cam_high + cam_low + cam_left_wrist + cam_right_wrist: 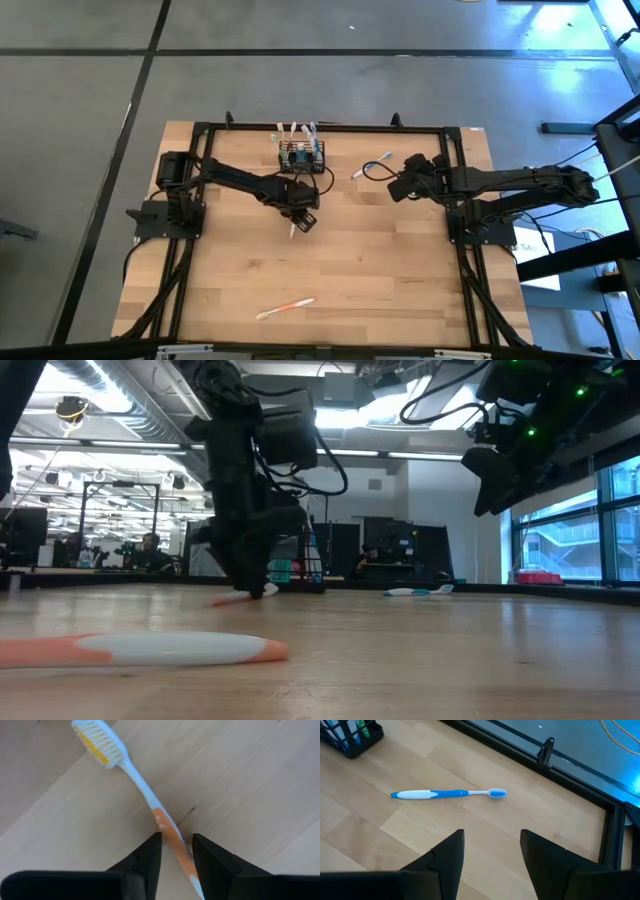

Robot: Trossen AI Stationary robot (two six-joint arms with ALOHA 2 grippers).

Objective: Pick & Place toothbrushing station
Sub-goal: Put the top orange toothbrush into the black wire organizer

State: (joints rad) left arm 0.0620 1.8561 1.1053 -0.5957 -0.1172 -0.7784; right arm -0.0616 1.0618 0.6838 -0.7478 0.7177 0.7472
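High view: toothbrushing station, small black wire-mesh basket with open grid sides, sits at the far edge of the desk, near the middle, several toothbrushes standing up in it. Left hand reaches in from the left, lowered to the desk just in front of the station, over an orange-white toothbrush. Right hand stretched in from the right, near a blue-white toothbrush lying right of the station. Another orange-white brush lies near the front edge

Low view: left hand pointing down, tips at the desk surface; station partly hidden behind it. Right hand raised high. Front brush blurred in the foreground

Left wrist view: fingers either side of the orange handle of the toothbrush, narrow gap, closing in, cannot tell if they press it; brush flat on the desk, bristles pointing away

Right wrist view: fingers wide apart, nothing between them, above the desk; blue brush lies ahead, station corner at the edge
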